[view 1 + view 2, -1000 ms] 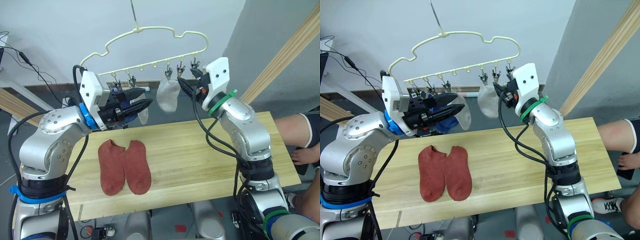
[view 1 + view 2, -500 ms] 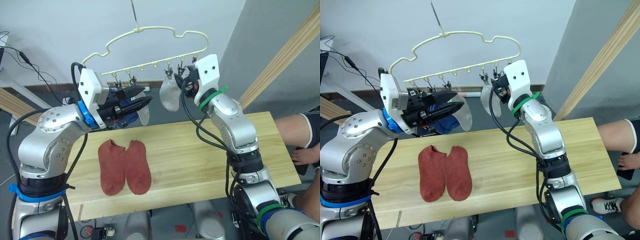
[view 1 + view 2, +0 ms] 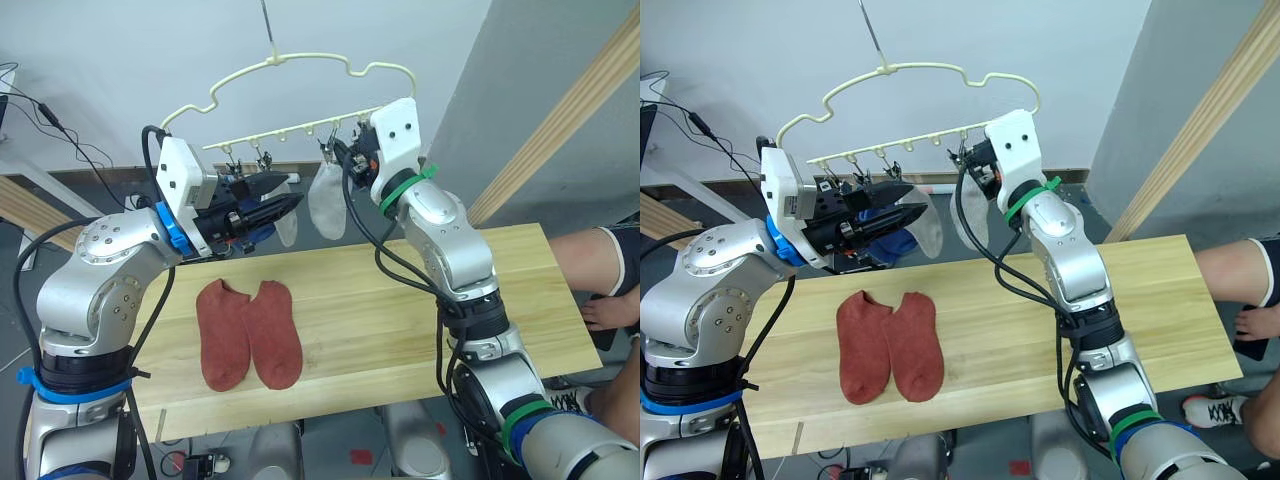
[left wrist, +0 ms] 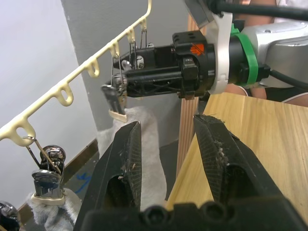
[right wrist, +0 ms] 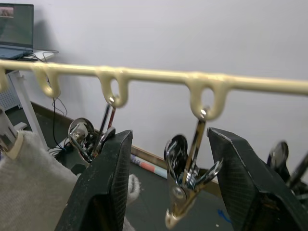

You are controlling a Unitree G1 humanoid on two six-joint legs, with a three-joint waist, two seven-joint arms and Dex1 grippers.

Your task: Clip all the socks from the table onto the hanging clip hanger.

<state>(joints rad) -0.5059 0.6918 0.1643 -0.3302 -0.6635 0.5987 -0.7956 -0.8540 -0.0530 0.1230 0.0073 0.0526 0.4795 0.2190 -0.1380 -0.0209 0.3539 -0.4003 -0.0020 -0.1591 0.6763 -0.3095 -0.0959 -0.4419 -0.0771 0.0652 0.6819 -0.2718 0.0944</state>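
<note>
The thin cream-coloured wire clip hanger (image 3: 300, 90) with its wavy top hangs by a metal hook above the far edge of the pale plank counter (image 3: 420, 300). Light grey knit socks (image 3: 327, 200) hang from its small metal clips; one is largely hidden behind the left arm, and a blue sock behind that arm shows just a sliver. Two rust-red ankle socks (image 3: 248, 333) lie flat side by side, touching, on the counter's left half.

The right gripper (image 5: 166, 192) is raised to the hanger's bar, its two black fingers spread wide apart around a dangling metal clip (image 5: 190, 168), touching nothing that can be made out. The left gripper (image 4: 166, 159) hovers near the clips, fingers apart and empty. A person's bare leg (image 3: 600, 260) is cut off at the counter's right end.
</note>
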